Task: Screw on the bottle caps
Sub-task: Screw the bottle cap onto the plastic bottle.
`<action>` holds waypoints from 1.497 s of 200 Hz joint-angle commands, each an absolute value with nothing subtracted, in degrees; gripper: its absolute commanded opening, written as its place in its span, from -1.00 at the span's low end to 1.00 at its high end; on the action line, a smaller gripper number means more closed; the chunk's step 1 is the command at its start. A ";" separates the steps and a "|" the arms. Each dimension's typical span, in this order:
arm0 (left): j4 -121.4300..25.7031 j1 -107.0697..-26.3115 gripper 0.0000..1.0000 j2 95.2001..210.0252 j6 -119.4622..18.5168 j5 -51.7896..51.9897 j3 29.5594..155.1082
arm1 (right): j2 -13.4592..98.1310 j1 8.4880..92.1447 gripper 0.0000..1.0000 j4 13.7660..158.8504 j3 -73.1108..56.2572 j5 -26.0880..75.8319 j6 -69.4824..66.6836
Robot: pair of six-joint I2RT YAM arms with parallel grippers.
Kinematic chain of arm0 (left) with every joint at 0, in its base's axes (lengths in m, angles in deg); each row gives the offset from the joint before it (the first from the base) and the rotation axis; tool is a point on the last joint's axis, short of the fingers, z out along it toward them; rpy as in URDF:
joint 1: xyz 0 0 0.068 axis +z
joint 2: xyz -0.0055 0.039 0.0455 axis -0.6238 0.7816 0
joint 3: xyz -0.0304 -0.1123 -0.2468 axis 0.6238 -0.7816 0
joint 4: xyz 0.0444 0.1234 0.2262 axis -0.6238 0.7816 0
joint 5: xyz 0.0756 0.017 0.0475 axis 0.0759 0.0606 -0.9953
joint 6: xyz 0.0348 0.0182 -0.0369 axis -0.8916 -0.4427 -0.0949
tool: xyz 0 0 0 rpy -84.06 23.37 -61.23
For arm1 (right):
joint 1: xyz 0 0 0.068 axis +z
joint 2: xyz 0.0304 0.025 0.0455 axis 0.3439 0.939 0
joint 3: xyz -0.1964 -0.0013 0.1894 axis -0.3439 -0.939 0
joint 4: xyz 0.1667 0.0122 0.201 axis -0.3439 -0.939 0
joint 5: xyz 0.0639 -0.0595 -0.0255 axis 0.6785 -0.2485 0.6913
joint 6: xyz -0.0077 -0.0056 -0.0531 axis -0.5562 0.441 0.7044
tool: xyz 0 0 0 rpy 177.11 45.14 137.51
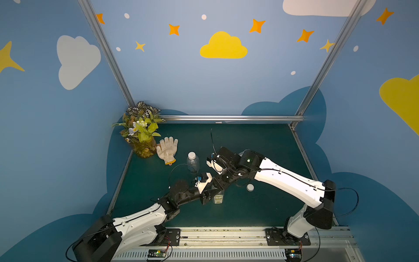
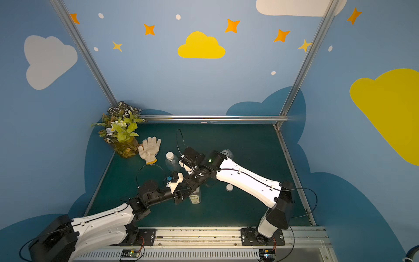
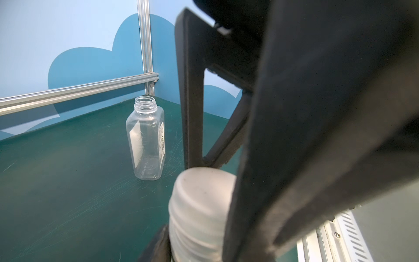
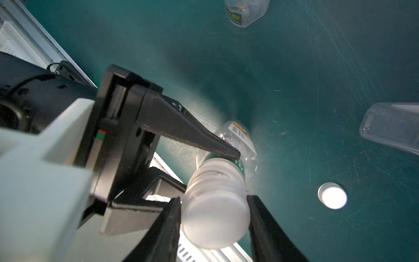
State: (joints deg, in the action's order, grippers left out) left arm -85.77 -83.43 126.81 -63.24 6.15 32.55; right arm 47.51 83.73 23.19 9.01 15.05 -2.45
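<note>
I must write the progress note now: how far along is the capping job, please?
Done: the round bottle wears the first cap. In hand: the left gripper holds the slim bottle while the right gripper clasps the second cap on its neck. Left: the flat-sided bottle stands open, and the loose cap lies on the table.

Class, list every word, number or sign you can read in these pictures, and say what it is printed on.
Nothing reads for certain.
Label on the slim bottle: print and a code, too blurred.
Label on the flat-sided bottle: print too small.
Label on the third bottle, cut off in the right wrist view: blurred.
</note>
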 commanded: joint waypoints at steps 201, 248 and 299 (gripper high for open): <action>-84.81 -83.42 -0.01 126.62 -63.74 7.29 32.41 | 48.14 83.64 0.29 21.72 12.47 15.26 -2.38; -84.81 -83.41 -0.01 126.66 -63.74 7.38 32.50 | 46.65 82.84 0.44 21.74 12.65 14.59 -2.38; -84.81 -83.41 -0.01 126.84 -63.77 7.37 32.50 | 45.36 81.90 0.60 21.77 12.20 14.04 -2.25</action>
State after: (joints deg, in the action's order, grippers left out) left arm -85.68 -83.32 126.83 -63.22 6.22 32.55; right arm 47.60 82.66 21.98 10.67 15.27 -2.08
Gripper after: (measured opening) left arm 0.497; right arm 0.789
